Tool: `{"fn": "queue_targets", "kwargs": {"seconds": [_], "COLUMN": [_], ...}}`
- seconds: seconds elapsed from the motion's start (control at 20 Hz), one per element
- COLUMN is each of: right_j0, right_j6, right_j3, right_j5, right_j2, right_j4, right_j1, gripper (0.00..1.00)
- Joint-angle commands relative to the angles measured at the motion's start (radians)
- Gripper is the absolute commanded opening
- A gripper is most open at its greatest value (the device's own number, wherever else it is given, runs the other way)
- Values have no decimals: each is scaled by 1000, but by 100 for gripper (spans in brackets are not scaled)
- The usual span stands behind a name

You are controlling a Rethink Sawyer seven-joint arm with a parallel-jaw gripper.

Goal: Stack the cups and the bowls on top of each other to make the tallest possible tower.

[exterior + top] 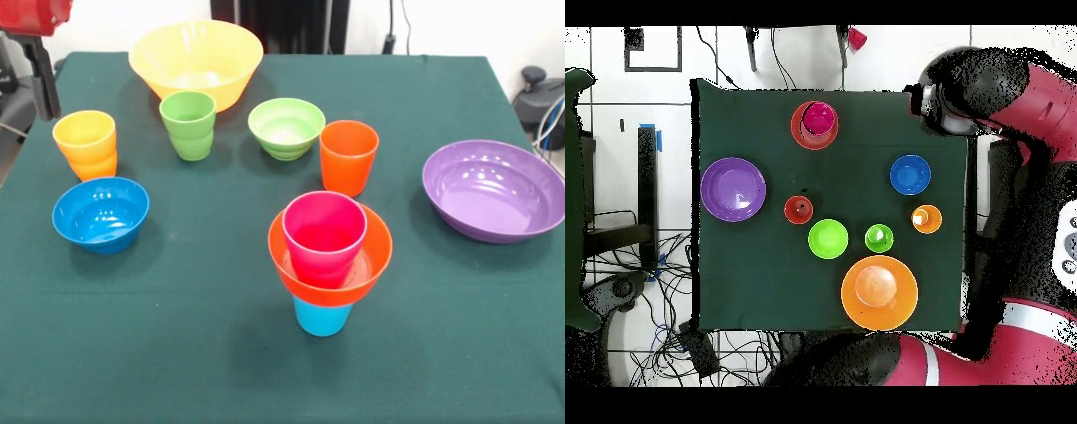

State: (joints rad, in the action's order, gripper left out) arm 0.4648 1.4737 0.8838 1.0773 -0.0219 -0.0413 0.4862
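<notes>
Well apart from the tower (328, 256), the claw (44, 84) hangs off-table, empty, whether open or closed unclear.

No text, label, brand, number or sign can be read in either view; none is seen on the cups, the bowls or the tabletop (177, 353).

Front camera looks across the table (221, 353); overhead camera looks straight down — both share the tabletop.

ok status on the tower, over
Gripper off at table edge, holding nothing seen. Tower three high: magenta cup in orange bowl on blue cup. Other pieces loose, nothing blocking.
</notes>
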Motion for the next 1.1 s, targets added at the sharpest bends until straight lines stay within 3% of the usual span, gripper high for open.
{"fn": "queue_targets", "kwargs": {"seconds": [0.05, 0.45, 1.1], "right_j0": [18, 43, 57], "right_j6": [-304, -254, -152], "right_j3": [280, 386, 431], "right_j5": [-151, -279, -271], "right_j2": [-120, -153, -178], "right_j4": [-102, -146, -180], "right_j1": [31, 49, 47], "gripper": [100, 100, 100]}}
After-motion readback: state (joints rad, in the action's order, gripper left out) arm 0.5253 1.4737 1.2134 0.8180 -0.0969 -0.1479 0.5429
